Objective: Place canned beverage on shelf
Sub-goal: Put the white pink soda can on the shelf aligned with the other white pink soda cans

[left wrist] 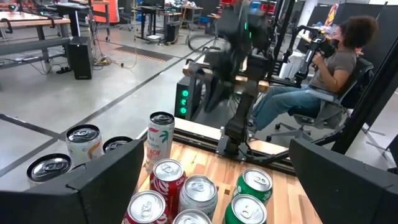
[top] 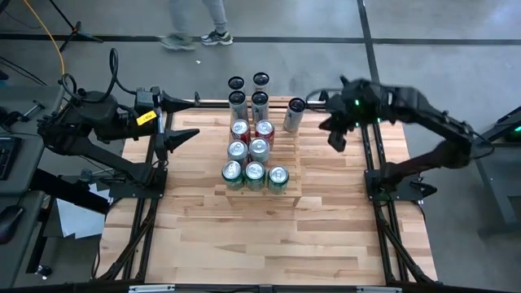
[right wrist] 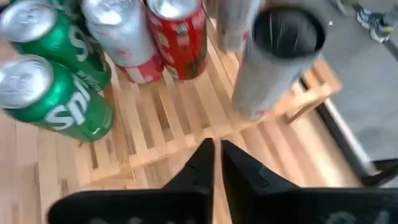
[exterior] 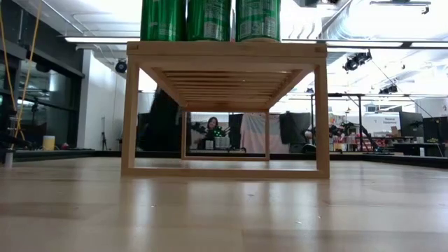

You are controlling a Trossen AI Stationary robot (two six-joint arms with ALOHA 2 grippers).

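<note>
The right gripper (top: 337, 138), fingers together and empty, hovers at three o'clock of the tall white slim can (top: 295, 115) standing on the pale slatted wooden shelf (top: 291, 174); placing isn't quite done, so a nudge to the left comes next. The left gripper (top: 181, 138) waits, fingers apart.

The pale light-wood slatted shelf (top: 289, 175) reads lighter than the warmer, striped butcher-block worktop (top: 326, 228) beneath it. On its front row stand three green cans with white lettering (top: 255, 177), their tops silver. Behind them sit two silver cans (top: 247, 150), and behind those a red can with white script (top: 264, 130) beside another red-and-white one (top: 239, 129). At the shelf's far right corner is a tall grey-white can with a black top (right wrist: 273, 59) (its side carries a touch of red print). Both arms are dark, nearly black; the left one wears a yellow tag (top: 146, 119). The floor (top: 423, 65) is grey with dark lines.
</note>
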